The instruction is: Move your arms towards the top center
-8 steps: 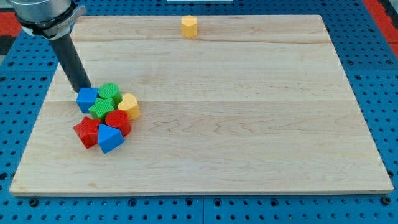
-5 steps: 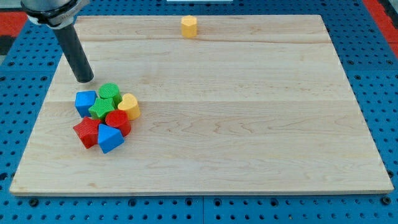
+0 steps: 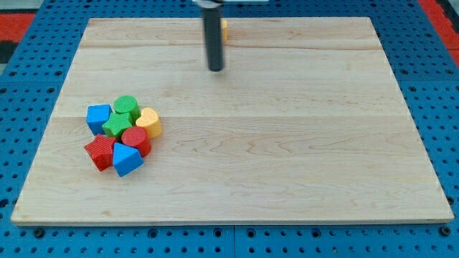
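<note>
My tip point(image 3: 216, 69) stands on the wooden board point(image 3: 287, 129) near the top centre. The rod hides most of a yellow block point(image 3: 224, 29) just behind it at the top edge. A cluster of blocks lies far to the lower left of the tip: a blue block point(image 3: 98, 117), a green cylinder point(image 3: 126, 105), a green star point(image 3: 117, 126), a yellow heart point(image 3: 148, 121), a red cylinder point(image 3: 135, 140), a red star point(image 3: 100, 151) and a blue triangular block point(image 3: 127, 159). They touch one another.
The board lies on a blue pegboard table point(image 3: 445, 107). Red strips point(image 3: 21, 18) show at the view's top corners.
My tip has moved from beside the blue block at the left up and to the right, to the top centre. The blue block has shifted slightly; the other blocks have not moved.
</note>
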Action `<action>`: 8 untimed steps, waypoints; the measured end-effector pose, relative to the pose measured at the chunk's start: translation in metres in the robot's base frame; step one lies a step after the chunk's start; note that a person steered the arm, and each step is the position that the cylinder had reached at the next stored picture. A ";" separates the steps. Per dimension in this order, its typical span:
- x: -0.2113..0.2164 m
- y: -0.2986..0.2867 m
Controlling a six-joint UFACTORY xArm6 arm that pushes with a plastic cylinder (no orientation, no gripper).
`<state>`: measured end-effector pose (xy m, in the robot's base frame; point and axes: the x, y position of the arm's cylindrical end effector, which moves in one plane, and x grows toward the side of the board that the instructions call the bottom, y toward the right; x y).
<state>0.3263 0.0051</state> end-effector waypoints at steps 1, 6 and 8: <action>-0.002 0.074; -0.100 0.059; -0.124 0.006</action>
